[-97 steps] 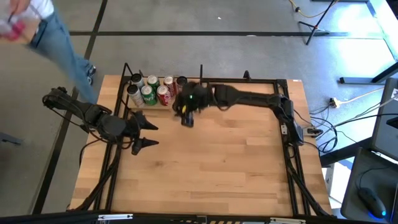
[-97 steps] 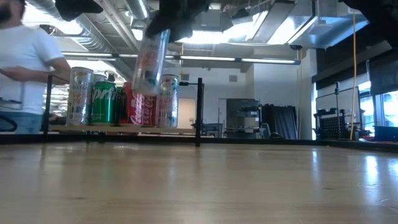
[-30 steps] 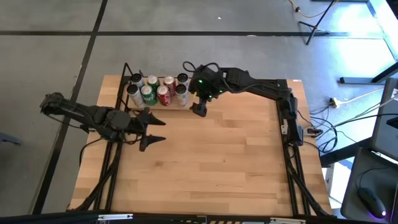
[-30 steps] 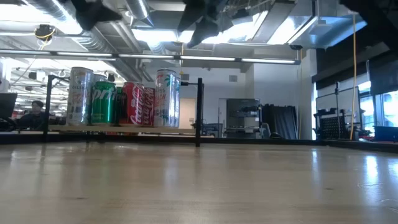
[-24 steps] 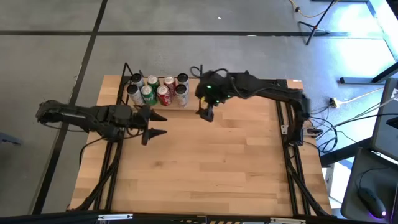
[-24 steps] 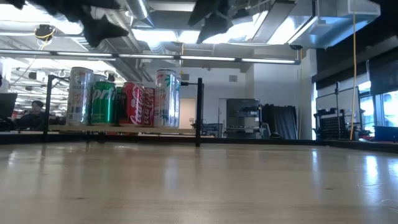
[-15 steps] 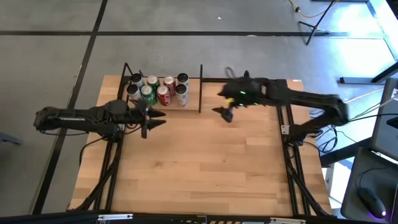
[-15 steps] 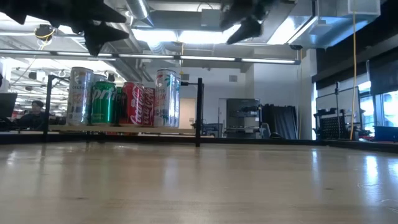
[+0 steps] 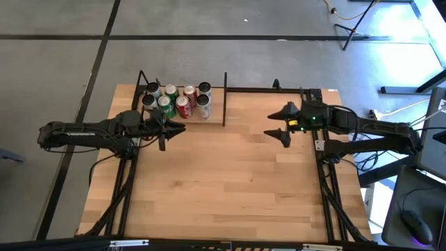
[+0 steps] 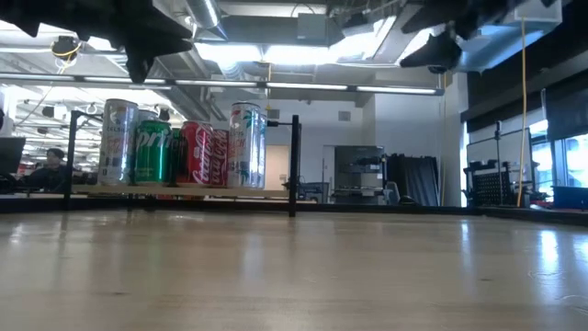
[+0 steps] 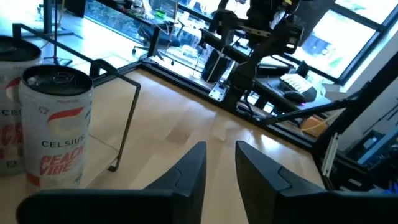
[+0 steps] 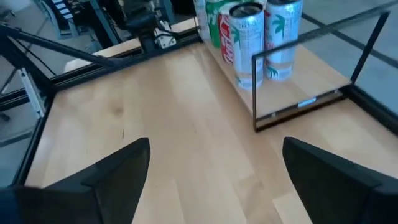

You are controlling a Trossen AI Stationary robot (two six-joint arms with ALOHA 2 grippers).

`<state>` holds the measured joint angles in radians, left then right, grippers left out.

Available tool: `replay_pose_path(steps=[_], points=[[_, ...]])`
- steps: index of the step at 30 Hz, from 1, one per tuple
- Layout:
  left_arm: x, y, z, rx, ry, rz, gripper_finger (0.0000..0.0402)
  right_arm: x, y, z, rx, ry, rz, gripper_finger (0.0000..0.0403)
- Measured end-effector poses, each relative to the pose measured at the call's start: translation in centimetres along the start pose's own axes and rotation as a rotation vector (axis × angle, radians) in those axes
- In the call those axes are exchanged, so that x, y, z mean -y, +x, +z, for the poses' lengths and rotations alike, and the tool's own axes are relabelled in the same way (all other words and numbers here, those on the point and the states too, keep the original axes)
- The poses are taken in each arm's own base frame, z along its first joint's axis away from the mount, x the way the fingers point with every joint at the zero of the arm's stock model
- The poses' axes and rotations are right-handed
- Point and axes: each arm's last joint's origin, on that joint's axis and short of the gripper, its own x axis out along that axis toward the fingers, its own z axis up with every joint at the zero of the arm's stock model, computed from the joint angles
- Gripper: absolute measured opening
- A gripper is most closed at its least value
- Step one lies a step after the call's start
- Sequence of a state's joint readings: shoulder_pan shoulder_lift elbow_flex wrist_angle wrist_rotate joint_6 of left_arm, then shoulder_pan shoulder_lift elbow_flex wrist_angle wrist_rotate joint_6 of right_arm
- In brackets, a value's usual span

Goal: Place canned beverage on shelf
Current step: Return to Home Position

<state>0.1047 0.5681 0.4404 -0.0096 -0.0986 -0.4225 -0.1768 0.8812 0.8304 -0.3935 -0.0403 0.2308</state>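
Shelf stocked with cans; both arms hovering empty over the tabletop.

Item: the shelf (image 9: 215,106) is sitting at the far left corner of the tabletop (image 9: 230,181), carrying eight cans (image 9: 183,106) that are standing upright in two rows of four, packed close together; the board's right end is lying bare. Thin black rods (image 9: 224,97) are framing the board, one upright standing between the cans and the right arm. The left gripper (image 11: 219,152) is hanging just beside the shelf's front edge, near the Celsius can (image 11: 56,127), fingers parted by a narrow gap and grasping nothing. The right gripper (image 12: 216,149) is hovering well apart from the shelf, near the tabletop's right side, fingers spread wide and released, facing the cans across bare wood.
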Motion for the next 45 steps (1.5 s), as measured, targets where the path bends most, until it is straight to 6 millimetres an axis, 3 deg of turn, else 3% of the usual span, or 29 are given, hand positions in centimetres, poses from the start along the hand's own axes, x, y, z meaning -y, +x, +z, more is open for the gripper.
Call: replay_pose_path(steps=[6,10,23,32,36,40,45], points=[[0.0,0.0,-0.1,-0.008,0.057,0.000,0.0076,0.4,0.0,-1.4,-0.019,0.052,-0.036,0.0338],[0.0,0.0,-0.1,-0.006,0.064,-0.001,0.0076,0.6,-0.6,-2.5,-0.005,0.028,-0.031,0.0301],[0.0,0.0,0.0,-0.006,0.068,-0.001,0.0076,2.2,-3.0,-8.2,0.162,0.079,-0.082,0.0014],[-0.1,-0.1,0.0,0.009,0.238,0.036,0.0076,3.0,-3.5,-11.9,0.165,0.080,-0.056,0.0056],[-0.1,-0.1,0.1,0.013,0.319,0.032,0.0076,2.9,-3.3,-12.3,0.143,0.078,-0.006,0.0062],[-0.1,-0.1,0.1,0.011,0.366,0.033,0.0076,2.8,-2.6,-12.3,0.266,0.045,0.067,0.0062],[-0.2,-0.2,-0.2,0.012,0.382,0.009,0.0076,3.2,-1.4,-14.0,0.252,0.026,0.065,0.0062]])
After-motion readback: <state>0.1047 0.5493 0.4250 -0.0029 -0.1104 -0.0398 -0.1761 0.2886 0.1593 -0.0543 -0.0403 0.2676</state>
